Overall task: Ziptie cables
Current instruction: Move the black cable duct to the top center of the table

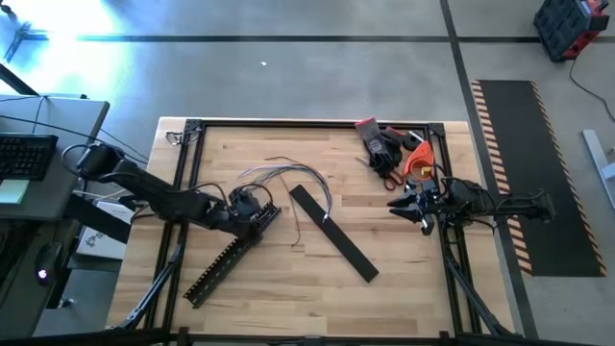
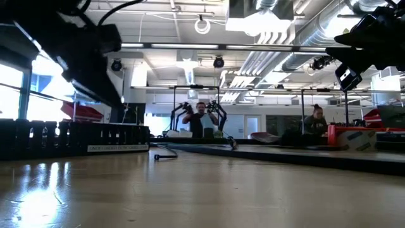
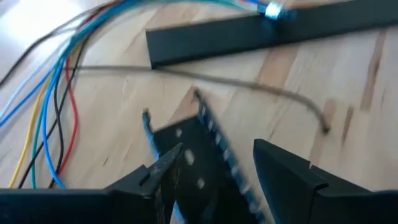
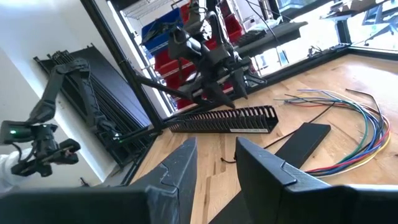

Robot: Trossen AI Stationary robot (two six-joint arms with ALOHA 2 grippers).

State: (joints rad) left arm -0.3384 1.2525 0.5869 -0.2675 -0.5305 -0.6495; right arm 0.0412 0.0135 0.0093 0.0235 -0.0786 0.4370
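We see the left gripper (image 1: 261,215) poised over the upper end of the slotted duct (image 1: 229,258), its fingers (image 3: 292,180) parted and straddling that end. The cables (image 1: 288,179) lie loose on the table (image 1: 384,298), just beyond this gripper and beside the flat black strip (image 1: 332,234). The right gripper (image 1: 408,204) hovers at the table's right side, its jaws apart and empty.

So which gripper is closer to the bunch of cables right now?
Left. The left gripper sits at the cables' near end, over the slotted duct. The right gripper hovers well off to their other side, past the flat black strip.
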